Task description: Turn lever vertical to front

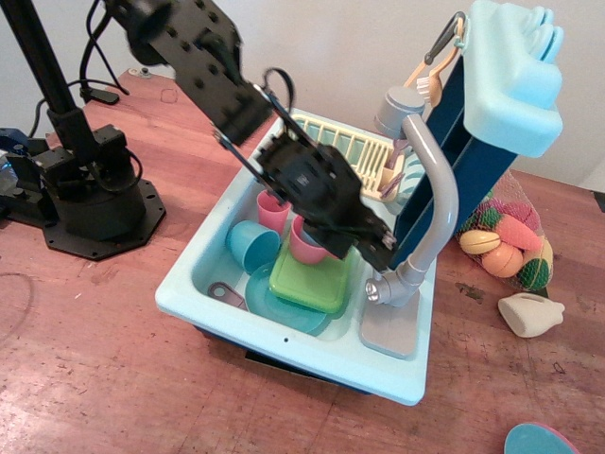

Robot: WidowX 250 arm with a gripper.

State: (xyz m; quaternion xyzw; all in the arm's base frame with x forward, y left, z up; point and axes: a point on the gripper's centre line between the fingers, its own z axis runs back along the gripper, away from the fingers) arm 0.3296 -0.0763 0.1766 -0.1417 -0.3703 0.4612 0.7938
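The lever (378, 288) is a small grey handle with a shiny round hub end at the foot of the arched grey faucet spout (440, 199), on the right rim of the light blue toy sink (194, 284). It stands up, not turned to the front of the sink. My black gripper (378, 251) hangs over the basin just above and left of the lever, apart from it. Its fingers are dark and blurred, so their gap is unclear. Nothing shows between them.
The basin holds two pink cups (272, 210), a blue cup (248, 246), a green plate (310, 280) and a blue plate. A yellow dish rack (352, 149) is behind. A net of toy fruit (510, 241) and a white piece (529, 314) lie right. A black arm base (90, 203) stands left.
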